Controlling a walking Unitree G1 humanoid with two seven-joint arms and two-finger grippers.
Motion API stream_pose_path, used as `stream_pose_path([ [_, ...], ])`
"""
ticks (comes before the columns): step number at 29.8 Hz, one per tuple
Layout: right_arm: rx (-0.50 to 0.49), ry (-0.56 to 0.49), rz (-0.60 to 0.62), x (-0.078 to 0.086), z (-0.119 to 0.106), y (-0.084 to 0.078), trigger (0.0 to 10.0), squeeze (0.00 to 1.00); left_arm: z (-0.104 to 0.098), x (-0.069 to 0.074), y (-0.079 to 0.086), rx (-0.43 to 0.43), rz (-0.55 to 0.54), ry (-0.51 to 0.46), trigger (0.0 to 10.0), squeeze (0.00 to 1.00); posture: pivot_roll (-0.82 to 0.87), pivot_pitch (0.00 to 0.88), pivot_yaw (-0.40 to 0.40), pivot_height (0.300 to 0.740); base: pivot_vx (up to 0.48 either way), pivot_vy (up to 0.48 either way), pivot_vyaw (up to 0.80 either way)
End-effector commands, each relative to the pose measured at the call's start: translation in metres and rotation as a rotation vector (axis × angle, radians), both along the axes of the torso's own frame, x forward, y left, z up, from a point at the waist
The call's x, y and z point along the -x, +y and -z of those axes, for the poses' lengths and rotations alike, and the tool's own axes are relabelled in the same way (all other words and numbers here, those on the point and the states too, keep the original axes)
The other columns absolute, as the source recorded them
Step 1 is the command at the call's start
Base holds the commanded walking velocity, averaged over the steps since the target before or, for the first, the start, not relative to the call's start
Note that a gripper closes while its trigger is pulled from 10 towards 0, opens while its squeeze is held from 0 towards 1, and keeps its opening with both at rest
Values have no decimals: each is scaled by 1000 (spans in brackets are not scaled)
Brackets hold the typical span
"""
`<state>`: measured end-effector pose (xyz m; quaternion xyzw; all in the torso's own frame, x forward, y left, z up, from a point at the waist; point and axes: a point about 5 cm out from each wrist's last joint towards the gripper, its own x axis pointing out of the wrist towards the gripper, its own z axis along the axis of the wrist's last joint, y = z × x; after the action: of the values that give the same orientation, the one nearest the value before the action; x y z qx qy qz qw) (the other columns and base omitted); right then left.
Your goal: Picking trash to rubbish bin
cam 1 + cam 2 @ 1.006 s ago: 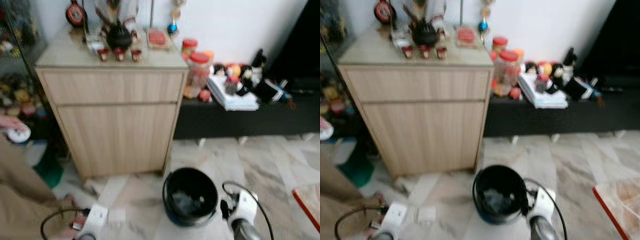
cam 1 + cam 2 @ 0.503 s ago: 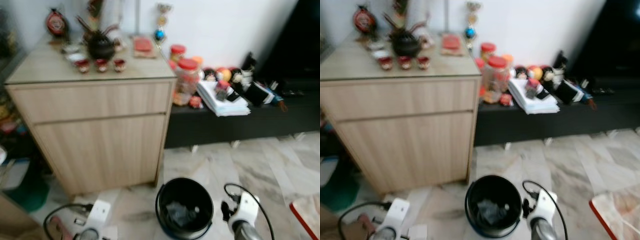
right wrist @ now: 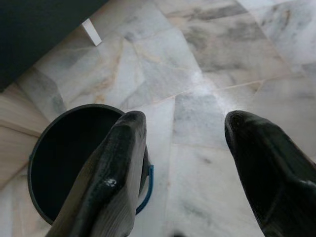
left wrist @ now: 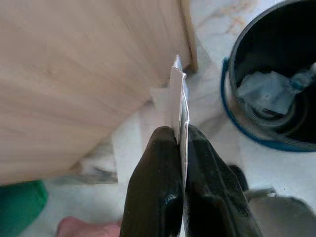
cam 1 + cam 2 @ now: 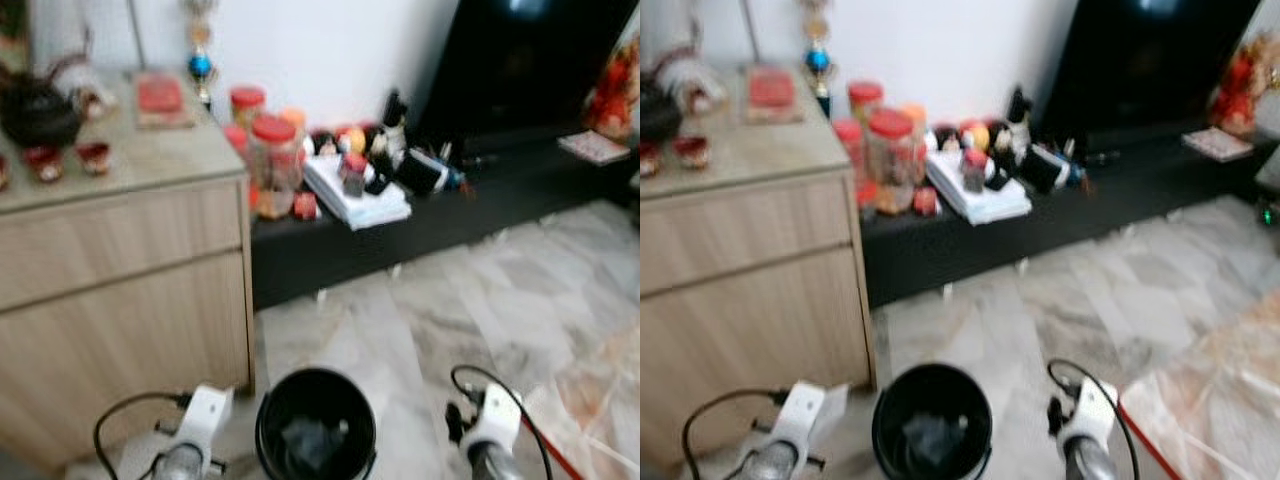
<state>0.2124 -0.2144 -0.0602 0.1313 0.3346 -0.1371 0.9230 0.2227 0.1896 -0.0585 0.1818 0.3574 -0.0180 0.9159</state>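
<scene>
left wrist view: left end effector [image 4: 180, 136] clamps thin white paper [image 4: 178, 94] (creased); right wrist view: right end effector [image 3: 197, 128] spread over floor beside round black bin [image 3: 69, 158].

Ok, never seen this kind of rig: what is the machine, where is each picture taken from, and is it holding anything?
It is a walking humanoid robot. Two blurred pictures come from its head, looking down at a black bin on the marble floor beside a wooden cabinet. The other two come from wrist cameras looking along each gripper's black fingers. The left gripper is shut on a thin white paper near the bin. The right gripper is open, holding nothing, above the floor next to the bin.
</scene>
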Motion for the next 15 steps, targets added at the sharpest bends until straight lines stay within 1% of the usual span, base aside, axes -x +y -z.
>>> stream_pose_path([
  [1, 18, -2, 16, 2, -1, -9, 10000, 0, -2, -4, -13, 37, 33, -23, 10000, 0, 223, 0, -91, 740, 0, 0, 0],
  [7, 15, -3, 15, 2, -1, -8, 10000, 0, -3, -6, -14, 35, 42, -31, 10000, 0, 223, 0, -91, 740, 0, 0, 0],
  [13, 19, -3, 1, 2, -1, -7, 10000, 0, -9, -14, -20, 61, 56, -70, 10000, 0, 224, 0, -93, 740, 0, 0, 0],
  [15, 31, -10, -28, -1, -2, -6, 10000, 0, -14, -22, -26, 88, 77, -99, 10000, 0, 223, 0, -95, 740, 0, 0, 0],
])
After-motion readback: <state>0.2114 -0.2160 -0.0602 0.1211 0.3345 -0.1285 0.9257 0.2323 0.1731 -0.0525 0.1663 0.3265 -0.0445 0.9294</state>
